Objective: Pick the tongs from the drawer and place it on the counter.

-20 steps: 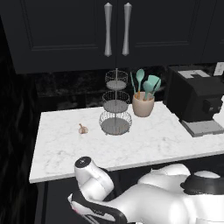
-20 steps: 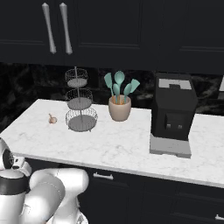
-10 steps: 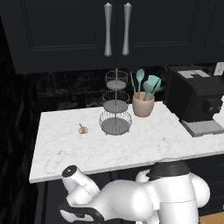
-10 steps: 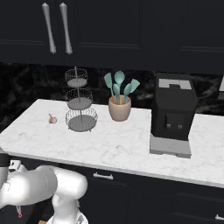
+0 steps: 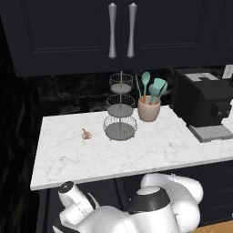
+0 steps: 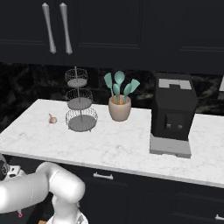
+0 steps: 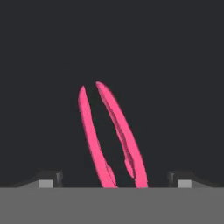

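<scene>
We see the tongs [image 7: 111, 138] lying on the dark floor of the drawer [image 7: 166, 65], two pink arms drawing closer together toward the top of the hand view, with bare dark floor on every side of them. The tool [image 7: 113, 180] hangs right over them, its fingertips [image 7: 48, 179] standing wide apart on either side of the pink arms and touching neither, so it grips nothing. In the base views the arm folds low below the front edge of the table [image 5: 150, 154]. On the table, a wire tiered stand [image 5: 121, 109] and a pot of teal utensils [image 5: 149, 102] sit near the back edge, a coffee machine [image 5: 202, 102] by the right end, a garlic bulb [image 5: 86, 134] toward the left; the front strip lies open.
</scene>
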